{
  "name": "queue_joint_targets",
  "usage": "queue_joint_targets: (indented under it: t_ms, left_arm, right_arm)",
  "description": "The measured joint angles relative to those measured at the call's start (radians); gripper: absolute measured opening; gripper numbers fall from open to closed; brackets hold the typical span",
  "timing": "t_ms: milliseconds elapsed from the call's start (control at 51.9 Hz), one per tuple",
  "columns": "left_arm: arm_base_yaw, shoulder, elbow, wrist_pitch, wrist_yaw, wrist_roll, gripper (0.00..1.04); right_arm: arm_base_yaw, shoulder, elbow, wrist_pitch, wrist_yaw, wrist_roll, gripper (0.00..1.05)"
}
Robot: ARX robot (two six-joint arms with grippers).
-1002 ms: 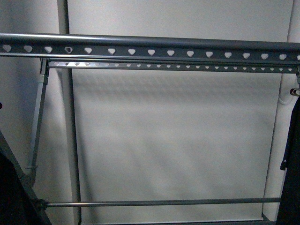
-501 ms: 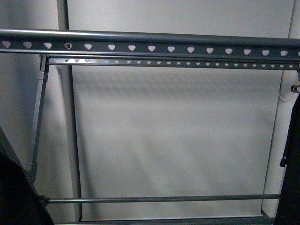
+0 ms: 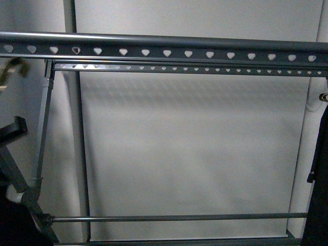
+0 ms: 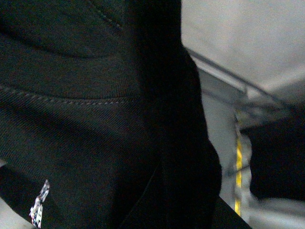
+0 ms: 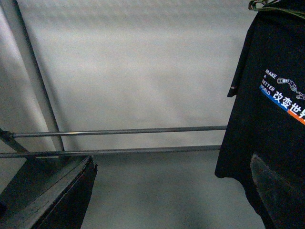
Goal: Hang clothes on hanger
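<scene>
At rack (image 3: 164,53) right end, printed T-shirt (image 5: 271,143) is hanging; black fabric (image 4: 86,119) is crowding left wrist view, likely unhung; left gripper, right gripper: opening cannot be told.

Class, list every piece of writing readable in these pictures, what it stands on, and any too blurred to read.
"MAKE A BETTER WORLD": white letters on the hanging black short-sleeved T-shirt.
"改变世": white characters beneath, same shirt; cut off at the picture's edge.
Unreadable: a small white print on the black fabric in the left wrist view, blurred.
</scene>
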Motion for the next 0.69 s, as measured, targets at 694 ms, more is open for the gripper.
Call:
queue_joint_targets:
  t_ms: [694]
  left_arm:
    - [-0.060,0.129,0.292,-0.225,0.723,1.337,0.04]
  right_arm:
    - [0.000,0.000,0.000,0.000,0.000,0.000,0.97]
